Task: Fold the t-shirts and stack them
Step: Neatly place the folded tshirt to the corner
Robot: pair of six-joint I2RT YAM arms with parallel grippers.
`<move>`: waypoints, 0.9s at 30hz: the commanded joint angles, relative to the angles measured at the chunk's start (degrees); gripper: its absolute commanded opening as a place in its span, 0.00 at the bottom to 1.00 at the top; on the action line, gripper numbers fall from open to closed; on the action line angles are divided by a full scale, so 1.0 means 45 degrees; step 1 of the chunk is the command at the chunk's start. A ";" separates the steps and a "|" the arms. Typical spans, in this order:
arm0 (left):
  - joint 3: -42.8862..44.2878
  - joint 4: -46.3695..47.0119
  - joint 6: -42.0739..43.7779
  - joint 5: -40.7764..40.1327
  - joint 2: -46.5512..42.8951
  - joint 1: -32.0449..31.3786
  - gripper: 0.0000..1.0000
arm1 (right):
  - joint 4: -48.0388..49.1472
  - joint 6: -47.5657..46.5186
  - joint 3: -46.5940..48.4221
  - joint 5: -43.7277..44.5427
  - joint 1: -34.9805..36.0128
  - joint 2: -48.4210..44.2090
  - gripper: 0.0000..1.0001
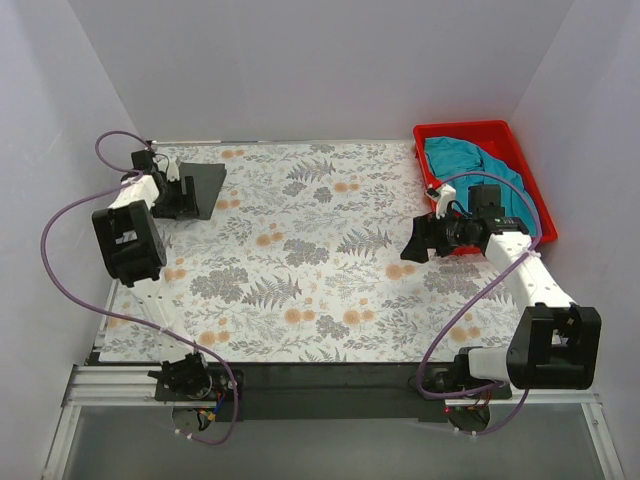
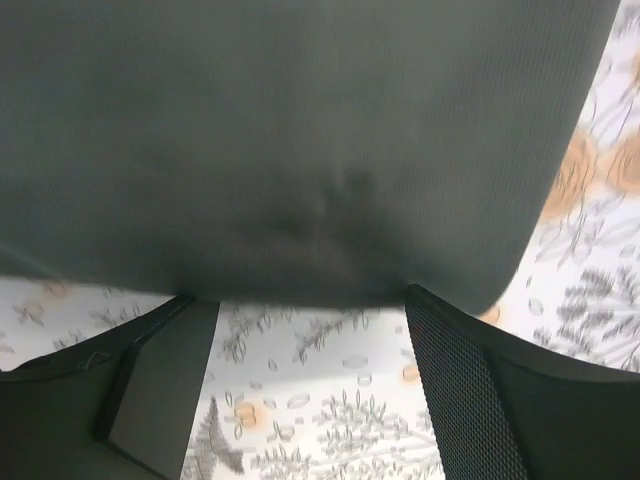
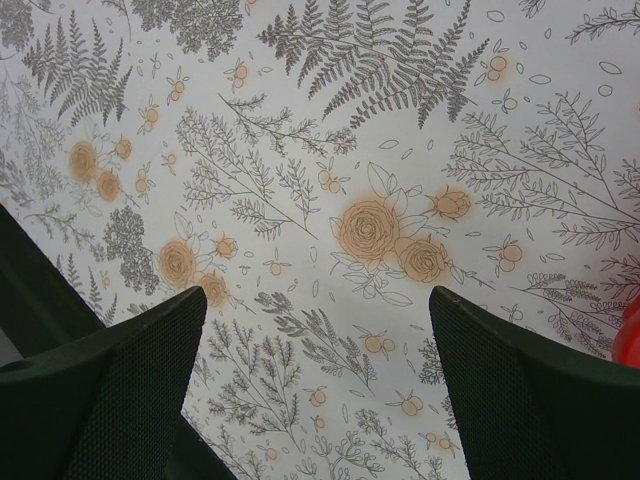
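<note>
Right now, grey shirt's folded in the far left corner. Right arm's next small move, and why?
Probably swing the right gripper over the red bin toward the teal t-shirt. Its fingers are open and empty above bare tablecloth, and that shirt lies crumpled in the bin, not yet folded.

I count two t-shirts on my screens: one dark grey t-shirt [image 1: 205, 183] and one teal t-shirt [image 1: 470, 160]. There is one red bin [image 1: 462, 131] (the only container I can find). One flower-printed table [image 1: 320, 260] lies under it all. Of grippers I have two, the left gripper [image 1: 172, 192] and the right gripper [image 1: 418, 240], and each wrist camera shows two fingers [image 3: 130, 390], four in total.
</note>
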 commanded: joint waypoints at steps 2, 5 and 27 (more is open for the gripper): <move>0.0977 0.0234 -0.0970 0.0457 0.1313 -0.0071 0.74 | -0.0040 -0.0092 0.0402 -0.0056 -0.0074 0.0279 0.98; 0.1448 0.0273 -0.1420 0.0594 0.1878 -0.0091 0.74 | -0.0040 -0.0111 0.0383 -0.0018 -0.0093 0.0397 0.98; 0.3968 0.1562 -0.6148 0.1864 0.4107 -0.0266 0.76 | 0.0057 -0.0053 0.0207 0.0061 -0.0074 0.1081 0.98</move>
